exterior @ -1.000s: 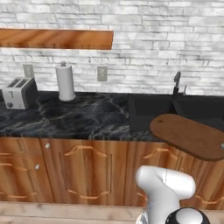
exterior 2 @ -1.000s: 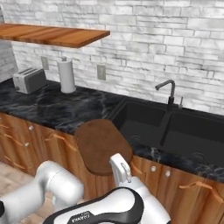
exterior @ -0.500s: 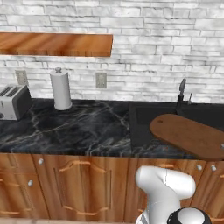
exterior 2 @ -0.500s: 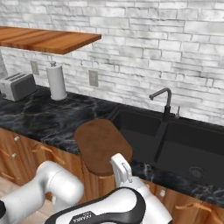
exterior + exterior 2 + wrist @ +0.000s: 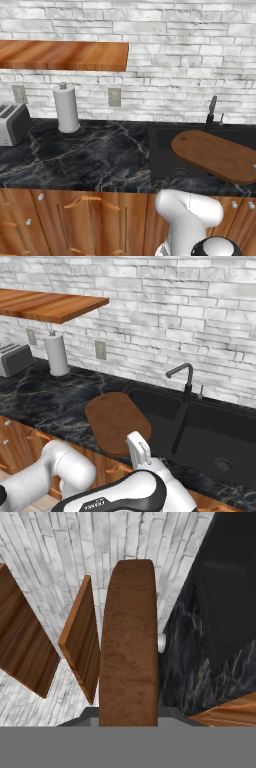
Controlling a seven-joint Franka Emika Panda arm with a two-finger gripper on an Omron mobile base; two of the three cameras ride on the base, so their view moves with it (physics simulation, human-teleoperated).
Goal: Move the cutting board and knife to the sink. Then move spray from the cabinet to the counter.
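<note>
- long brown wooden cutting board with rounded ends (image 5: 129, 647) running straight out from the two-finger gripper, pinched at its near end by jaws pressed tight on it.
- held level in the air, over the front edge of the black sink basin (image 5: 165, 150) in the left base view (image 5: 216, 155); over the counter edge beside the sink in the right base view (image 5: 116, 422).
- fingertips hidden below the board's near end; board's right end cut off in the left base view.
- black marble-look counter with pale veins (image 5: 85, 157), warm-brown open wooden shelf (image 5: 62, 54), white brick wall (image 5: 165, 316), black faucet (image 5: 182, 378), white paper towel roll (image 5: 66, 107), silver toaster (image 5: 11, 124).
</note>
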